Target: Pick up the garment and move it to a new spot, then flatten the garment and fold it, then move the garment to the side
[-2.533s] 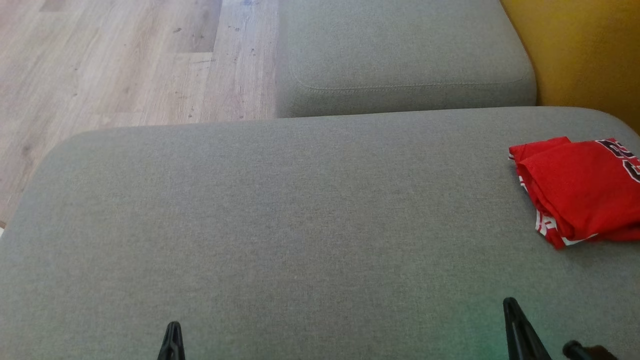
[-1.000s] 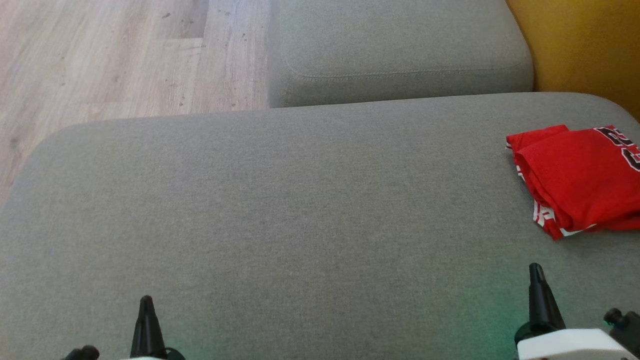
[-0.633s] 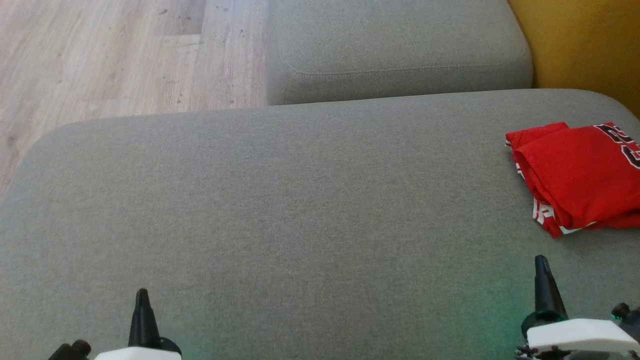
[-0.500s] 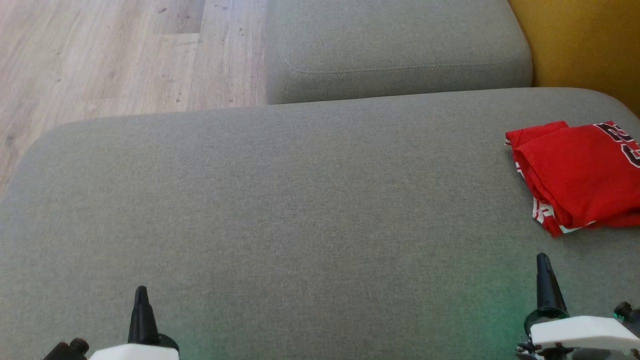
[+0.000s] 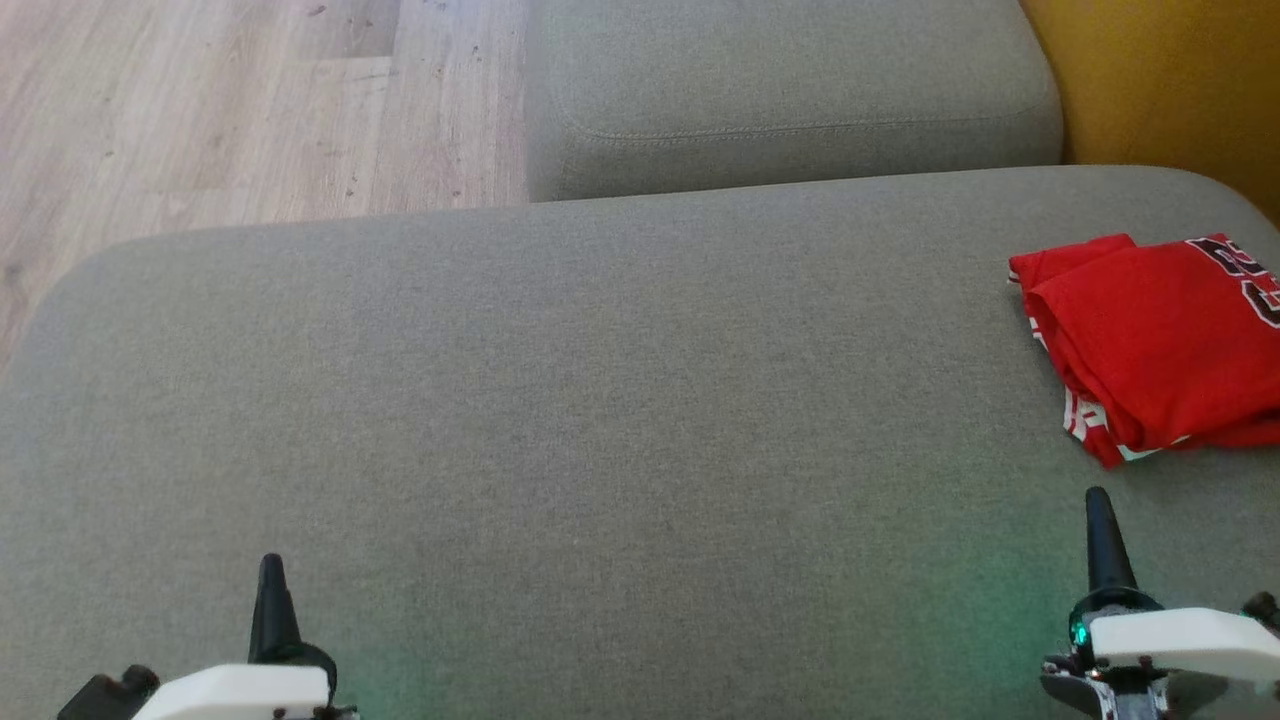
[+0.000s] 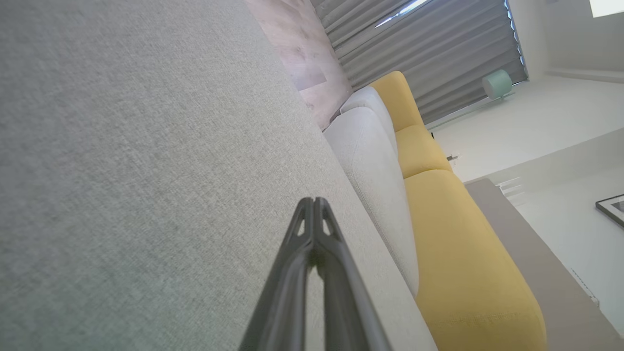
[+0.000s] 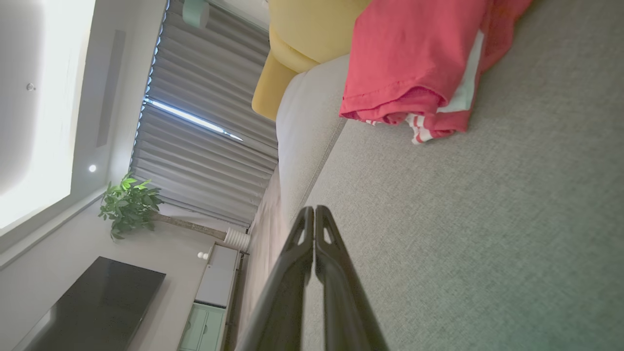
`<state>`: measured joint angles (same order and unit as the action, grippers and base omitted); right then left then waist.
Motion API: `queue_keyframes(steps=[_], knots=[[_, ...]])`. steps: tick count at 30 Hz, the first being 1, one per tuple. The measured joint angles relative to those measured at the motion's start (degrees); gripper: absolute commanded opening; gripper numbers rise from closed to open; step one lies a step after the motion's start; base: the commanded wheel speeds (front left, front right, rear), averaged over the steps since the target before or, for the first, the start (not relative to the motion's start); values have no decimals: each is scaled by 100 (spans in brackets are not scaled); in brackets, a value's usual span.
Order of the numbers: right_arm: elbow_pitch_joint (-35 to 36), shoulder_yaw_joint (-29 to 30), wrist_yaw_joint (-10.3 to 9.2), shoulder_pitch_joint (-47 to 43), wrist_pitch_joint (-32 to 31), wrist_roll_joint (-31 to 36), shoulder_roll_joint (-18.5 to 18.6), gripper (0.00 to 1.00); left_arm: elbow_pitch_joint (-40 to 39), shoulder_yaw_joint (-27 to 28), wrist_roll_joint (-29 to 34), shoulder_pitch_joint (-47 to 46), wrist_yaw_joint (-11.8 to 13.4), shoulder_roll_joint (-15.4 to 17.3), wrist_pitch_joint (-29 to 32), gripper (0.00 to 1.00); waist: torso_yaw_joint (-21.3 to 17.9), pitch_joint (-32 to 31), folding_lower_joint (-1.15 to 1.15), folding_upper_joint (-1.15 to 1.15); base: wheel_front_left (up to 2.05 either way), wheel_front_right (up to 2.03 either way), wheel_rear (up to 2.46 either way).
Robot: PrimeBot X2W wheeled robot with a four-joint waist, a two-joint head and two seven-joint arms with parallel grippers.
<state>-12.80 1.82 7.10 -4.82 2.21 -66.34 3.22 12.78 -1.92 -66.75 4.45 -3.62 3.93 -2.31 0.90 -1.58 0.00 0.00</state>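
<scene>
The red jersey (image 5: 1150,340) lies near, ahead of the right pincer (image 5: 1098,500), well apart from the left pincer (image 5: 270,565); both closed, empty.

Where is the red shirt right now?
In the head view, the red shirt lies at the right side of the grey cushion, just ahead of the right gripper.

- You see the garment (image 5: 1150,340): a red jersey with white-striped trim and dark lettering.
- You find it folded over into a loose, rumpled bundle.
- It lies on the grey cushion (image 5: 600,400), at its right side.
</scene>
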Motion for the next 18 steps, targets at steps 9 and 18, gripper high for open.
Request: queue_keyframes(steps=[9, 18], knots=[[-59, 71, 0, 203, -159, -616, 4, 0, 60, 69, -616, -170, -70, 0, 153, 0, -21, 41, 0, 0, 0, 0, 0], [-127, 148, 0, 364, -305, -1230, 5, 0, 129, 179, -1228, -331, -151, -1, 292, 0, -42, 82, -1, 0, 0, 0, 0]])
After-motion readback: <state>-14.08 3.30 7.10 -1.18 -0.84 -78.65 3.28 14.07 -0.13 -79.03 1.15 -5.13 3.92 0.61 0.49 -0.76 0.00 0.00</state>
